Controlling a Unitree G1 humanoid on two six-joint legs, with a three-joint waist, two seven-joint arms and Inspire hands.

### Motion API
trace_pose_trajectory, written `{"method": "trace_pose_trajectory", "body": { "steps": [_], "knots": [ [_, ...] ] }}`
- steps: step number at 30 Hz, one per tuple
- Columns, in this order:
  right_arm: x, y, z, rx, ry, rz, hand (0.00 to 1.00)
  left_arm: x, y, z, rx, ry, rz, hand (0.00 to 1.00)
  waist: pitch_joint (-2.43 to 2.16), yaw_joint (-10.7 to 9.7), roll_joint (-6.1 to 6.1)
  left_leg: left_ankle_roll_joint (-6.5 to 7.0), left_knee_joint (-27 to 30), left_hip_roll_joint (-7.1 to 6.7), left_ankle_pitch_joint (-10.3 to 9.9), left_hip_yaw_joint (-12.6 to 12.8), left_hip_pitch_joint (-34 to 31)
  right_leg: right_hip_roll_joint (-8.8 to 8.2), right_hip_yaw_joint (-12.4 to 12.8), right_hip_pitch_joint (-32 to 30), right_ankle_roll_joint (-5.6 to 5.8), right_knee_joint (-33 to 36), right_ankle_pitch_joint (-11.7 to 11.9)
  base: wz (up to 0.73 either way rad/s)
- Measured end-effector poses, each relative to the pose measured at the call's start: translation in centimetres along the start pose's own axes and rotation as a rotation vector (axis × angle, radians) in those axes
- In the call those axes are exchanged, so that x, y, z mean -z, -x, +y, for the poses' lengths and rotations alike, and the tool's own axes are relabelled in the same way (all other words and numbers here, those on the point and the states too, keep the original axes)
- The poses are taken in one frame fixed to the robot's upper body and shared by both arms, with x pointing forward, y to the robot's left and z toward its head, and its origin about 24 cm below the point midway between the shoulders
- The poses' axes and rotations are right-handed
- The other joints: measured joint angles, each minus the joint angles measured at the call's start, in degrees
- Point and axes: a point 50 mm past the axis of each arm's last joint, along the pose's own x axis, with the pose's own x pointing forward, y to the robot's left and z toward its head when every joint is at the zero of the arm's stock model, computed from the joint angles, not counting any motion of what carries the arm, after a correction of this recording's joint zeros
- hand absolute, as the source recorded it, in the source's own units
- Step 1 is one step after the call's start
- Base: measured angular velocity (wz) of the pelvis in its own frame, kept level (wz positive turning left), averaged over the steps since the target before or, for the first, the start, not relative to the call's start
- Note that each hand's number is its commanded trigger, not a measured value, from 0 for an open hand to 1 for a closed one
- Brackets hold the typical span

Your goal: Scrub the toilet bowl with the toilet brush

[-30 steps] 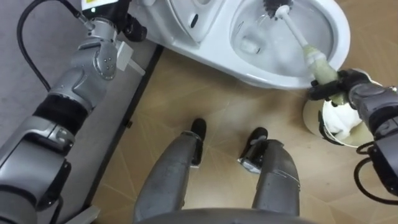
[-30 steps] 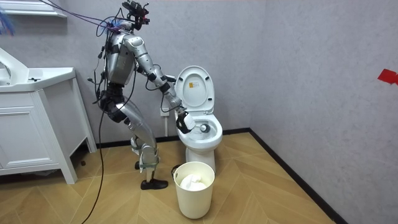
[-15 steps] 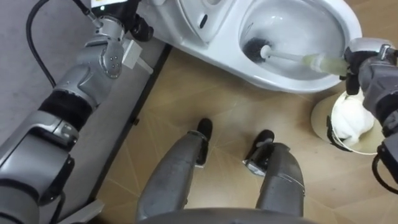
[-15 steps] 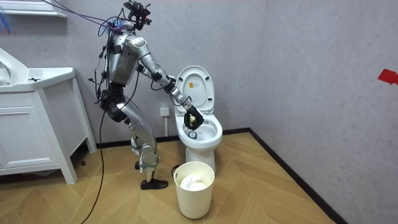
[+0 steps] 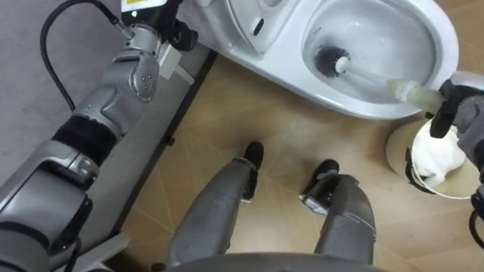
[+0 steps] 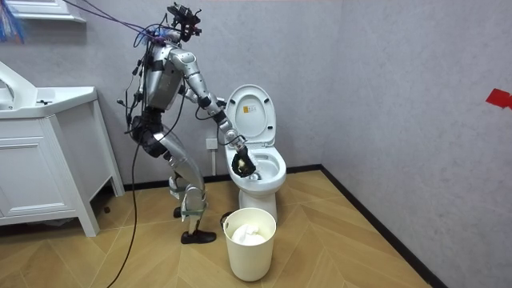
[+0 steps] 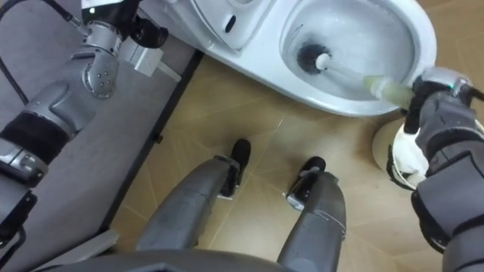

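Glossy, smooth white ceramic on the toilet bowl [image 5: 281,66]. The toilet brush [image 5: 370,76] shows dark bristles and a pale plastic handle. Matt wood-look floor [image 5: 227,128], smooth cream plastic bin [image 6: 250,254].

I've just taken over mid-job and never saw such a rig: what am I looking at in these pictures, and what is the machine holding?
It is a two-legged humanoid robot with two arms and fingered hands. Two pictures look down from the camera on its head, with its own legs at the bottom. The third comes from a camera across the room, where the robot stands leaning over the toilet, lid up. Its right hand has its fingers curled round the handle of a toilet brush, whose bristles sit inside the bowl. Its left hand reaches up beside the toilet's back end. On the wooden floor next to the toilet stands a bin with something white inside.
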Motion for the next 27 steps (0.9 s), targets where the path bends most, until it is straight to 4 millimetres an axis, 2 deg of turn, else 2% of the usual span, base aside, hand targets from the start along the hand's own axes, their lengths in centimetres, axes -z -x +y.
{"method": "trace_pose_trajectory", "body": {
  "steps": [3, 5, 10, 13, 17, 24, 27],
  "knots": [
    [-1.2, 0.0, 0.3, 0.003, -0.259, -0.026, 1.0, 0.4, 0.0, 0.2, -0.008, 0.008, 0.038, 0.0, -0.01, -1.1, 0.01, -0.1, 2.0, 0.0, -0.8, 0.6, -0.8, -0.14, 0.7, -0.9, 0.01, 1.7, -0.5, -0.08],
    [-1.9, 0.1, 1.0, -0.008, -0.318, -0.041, 1.0, 0.7, 0.0, 0.2, -0.01, 0.006, 0.055, 0.0, 0.02, -1.8, -0.03, -0.11, 2.5, 0.17, -0.9, 0.6, -0.7, -0.05, 0.5, -0.6, 0.1, 1.8, -0.6, -0.03],
    [-3.3, 0.3, 2.3, -0.033, -0.387, -0.06, 1.0, 1.0, 0.0, 0.2, -0.004, 0.002, 0.081, 0.0, 0.08, -2.1, -0.18, 0.34, 3.2, 0.67, -1.2, 1.6, -0.7, 0.36, 1.4, -0.7, 0.28, 1.6, -0.4, -0.1],
    [-4.2, 0.4, 2.0, -0.032, -0.417, -0.079, 1.0, 1.0, -0.1, 0.2, -0.005, 0.001, 0.081, 0.0, 0.14, -2.1, -0.34, 0.37, 3.3, 0.67, -1.1, 2.0, -0.7, 0.31, 2.0, -1.0, 0.62, 1.8, 0.0, -0.05],
    [-4.7, 0.5, 2.5, -0.032, -0.435, -0.074, 1.0, 1.0, -0.2, 0.4, -0.008, 0.005, 0.073, 0.0, 0.22, -2.1, -1.06, 0.37, 3.6, 0.73, -1.1, 2.0, -0.8, 0.33, 1.9, -0.9, 0.54, 1.8, 0.2, 0.0],
    [-5.0, 0.6, 2.8, -0.03, -0.437, -0.077, 1.0, 1.1, -0.4, 0.6, 0.001, 0.003, 0.073, 0.0, 0.32, -2.7, -1.22, 0.89, 5.2, 0.76, -1.6, 2.0, -1.1, 0.37, 1.9, -0.7, 0.53, 2.2, 0.0, 0.0],
    [-5.3, 0.6, 2.5, -0.012, -0.374, -0.092, 1.0, 1.4, -0.2, 0.7, 0.005, -0.015, 0.073, 0.0, 0.34, -2.8, -1.25, 1.12, 5.2, 0.93, -1.8, 2.1, -1.2, 0.4, 2.0, -0.8, 0.62, 2.1, 0.1, -0.03]
  ]
}}
